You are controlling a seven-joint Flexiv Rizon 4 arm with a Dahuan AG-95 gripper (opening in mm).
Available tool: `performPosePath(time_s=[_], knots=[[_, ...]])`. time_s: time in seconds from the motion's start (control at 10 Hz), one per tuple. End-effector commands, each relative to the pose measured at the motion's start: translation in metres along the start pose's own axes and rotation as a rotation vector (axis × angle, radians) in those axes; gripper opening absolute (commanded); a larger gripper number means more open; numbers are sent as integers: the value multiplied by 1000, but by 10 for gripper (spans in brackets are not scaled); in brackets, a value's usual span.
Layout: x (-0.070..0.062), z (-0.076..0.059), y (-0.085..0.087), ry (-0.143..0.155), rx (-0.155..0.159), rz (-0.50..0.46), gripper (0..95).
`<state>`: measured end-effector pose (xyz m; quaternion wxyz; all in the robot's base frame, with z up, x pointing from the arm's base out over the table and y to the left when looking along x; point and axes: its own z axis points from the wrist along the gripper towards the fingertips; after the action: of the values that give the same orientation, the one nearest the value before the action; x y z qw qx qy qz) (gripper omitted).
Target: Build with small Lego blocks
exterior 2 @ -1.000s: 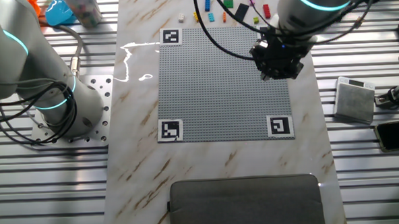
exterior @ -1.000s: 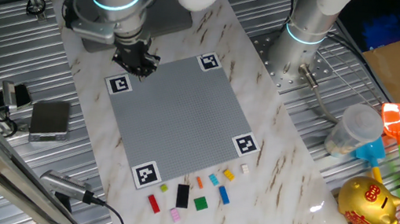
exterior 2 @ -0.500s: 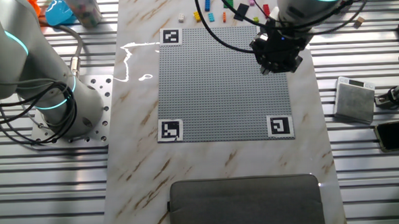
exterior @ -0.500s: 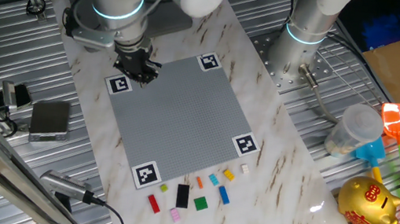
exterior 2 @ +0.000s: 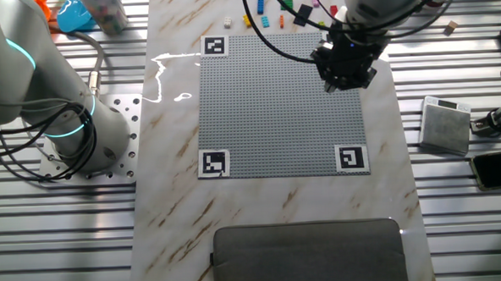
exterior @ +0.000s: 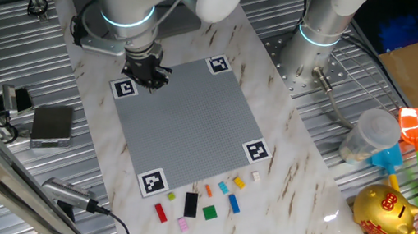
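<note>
The small Lego blocks lie loose on the marble top just past the near edge of the grey studded plate (exterior: 187, 122): red (exterior: 161, 212), black (exterior: 191, 204), green (exterior: 210, 212), pink (exterior: 184, 224), blue (exterior: 234, 205), yellow (exterior: 239, 182) and others. In the other fixed view they sit at the top, among them the black one (exterior 2: 303, 14) and the green one (exterior 2: 286, 3). My gripper (exterior: 147, 75) hangs well above the plate's far left corner, far from the blocks; it also shows in the other fixed view (exterior 2: 345, 69). Its dark fingers point down and hide their gap. Nothing shows between them.
A second arm's base (exterior: 316, 42) stands at the back right. A grey box (exterior: 52, 124) lies left of the plate. A gold piggy bank (exterior: 384, 213), a plastic jar (exterior: 368, 134) and a toy spade (exterior: 416, 131) sit at the right. A grey pad (exterior 2: 310, 255) lies beyond the plate.
My gripper has moved a short way along the plate's left edge toward the side where the blocks lie. The blocks have not moved.
</note>
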<state>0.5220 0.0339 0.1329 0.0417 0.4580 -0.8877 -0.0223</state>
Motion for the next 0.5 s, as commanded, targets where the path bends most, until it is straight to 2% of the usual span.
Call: performPosePath(time_s=[0.1, 0.5], knots=[[0, 0, 0, -4, -1, 1, 0], [0, 0, 0, -10, -7, -87, 0]])
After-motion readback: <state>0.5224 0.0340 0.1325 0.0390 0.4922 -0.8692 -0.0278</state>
